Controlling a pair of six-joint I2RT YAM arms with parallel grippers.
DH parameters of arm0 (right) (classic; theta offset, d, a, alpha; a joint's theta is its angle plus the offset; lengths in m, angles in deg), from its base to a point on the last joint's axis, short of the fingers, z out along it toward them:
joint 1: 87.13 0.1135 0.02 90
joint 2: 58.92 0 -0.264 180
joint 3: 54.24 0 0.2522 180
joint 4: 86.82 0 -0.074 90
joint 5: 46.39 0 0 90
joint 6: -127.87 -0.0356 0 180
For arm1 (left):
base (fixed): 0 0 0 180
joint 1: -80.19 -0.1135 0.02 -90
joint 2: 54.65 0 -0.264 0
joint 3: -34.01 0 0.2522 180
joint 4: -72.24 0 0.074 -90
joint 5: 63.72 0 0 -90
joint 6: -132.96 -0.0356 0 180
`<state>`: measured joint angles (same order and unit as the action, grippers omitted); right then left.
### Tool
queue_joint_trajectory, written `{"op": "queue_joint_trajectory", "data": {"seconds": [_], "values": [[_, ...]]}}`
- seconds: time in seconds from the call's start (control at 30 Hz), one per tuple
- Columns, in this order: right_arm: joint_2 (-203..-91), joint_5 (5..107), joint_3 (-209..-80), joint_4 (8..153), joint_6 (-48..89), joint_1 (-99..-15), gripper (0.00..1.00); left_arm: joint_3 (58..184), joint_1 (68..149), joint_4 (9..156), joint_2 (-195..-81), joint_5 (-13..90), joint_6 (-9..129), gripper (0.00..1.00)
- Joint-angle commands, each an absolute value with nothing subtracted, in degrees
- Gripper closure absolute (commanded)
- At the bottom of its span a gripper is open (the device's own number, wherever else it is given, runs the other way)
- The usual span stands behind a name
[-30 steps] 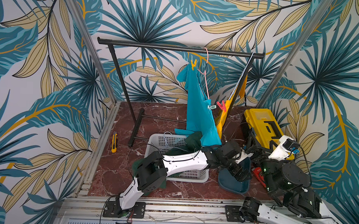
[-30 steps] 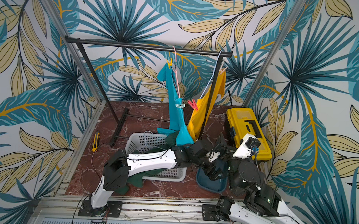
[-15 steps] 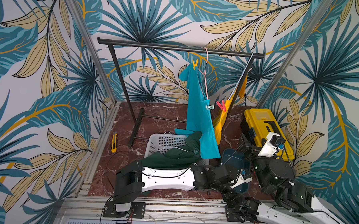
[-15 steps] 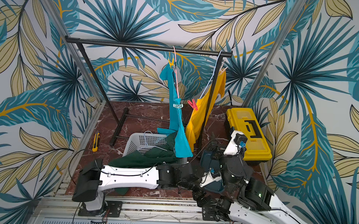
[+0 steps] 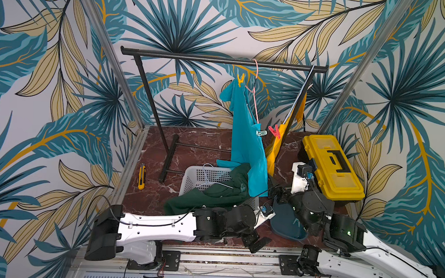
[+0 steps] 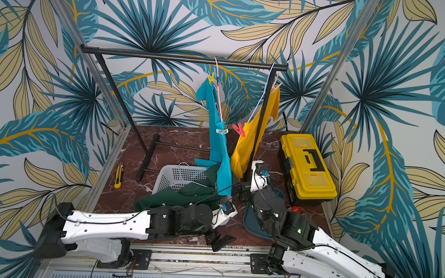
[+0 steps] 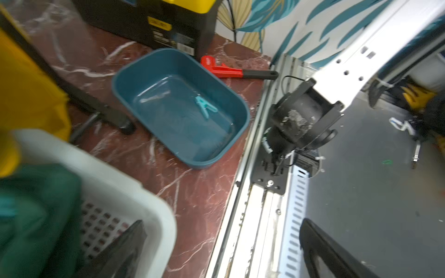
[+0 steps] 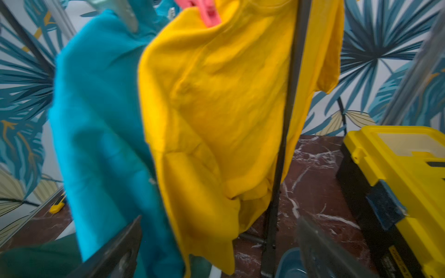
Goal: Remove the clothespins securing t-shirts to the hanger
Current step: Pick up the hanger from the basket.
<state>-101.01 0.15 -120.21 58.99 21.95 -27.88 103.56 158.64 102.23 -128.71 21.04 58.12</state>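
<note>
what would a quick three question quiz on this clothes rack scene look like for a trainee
1. True or false: the left gripper is shut on a clothespin.
2. What lies in the blue bin? A a sock; B a teal clothespin; C a spoon.
3. In both top views, how many clothespins show on the turquoise t-shirt?

Key:
1. False: its jaws stand wide open with nothing between them.
2. B.
3. Two: a yellow clothespin high up and a pale blue clothespin lower down.
</note>
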Motion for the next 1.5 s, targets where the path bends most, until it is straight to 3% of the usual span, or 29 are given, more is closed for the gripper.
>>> {"op": "queue_joint_trajectory", "data": {"seconds": [0.0, 0.2, 0.4, 0.53, 0.77, 1.0, 1.47], "values": [[-99.41, -13.27, -121.17, 59.51, 16.79, -31.58, 0.01, 98.63, 157.15, 100.06, -117.64, 13.76, 60.38, 0.00], [-100.51, -12.36, -121.09, 58.87, 15.05, -31.56, 0.00, 92.40, 152.94, 101.36, -105.59, 4.80, 61.31, 0.00], [-99.45, -15.72, -121.73, 57.71, 13.57, -31.66, 0.00, 90.09, 150.94, 104.73, -98.90, 8.85, 57.23, 0.00], [-101.62, -10.83, -123.26, 61.64, 15.74, -31.66, 0.00, 92.77, 150.94, 106.11, -102.26, 11.28, 56.91, 0.01], [-114.02, 8.64, -131.07, 62.48, 17.18, -31.65, 0.01, 103.99, 150.90, 108.33, -114.51, 6.31, 56.90, 0.00], [-118.08, 22.47, -130.88, 73.61, 15.94, -31.42, 0.00, 112.28, 149.53, 114.16, -123.70, 5.36, 57.13, 0.00], [-123.20, 24.64, -132.47, 79.94, 13.27, -31.14, 0.00, 113.87, 148.30, 114.90, -126.72, 15.39, 57.55, 0.00]]}}
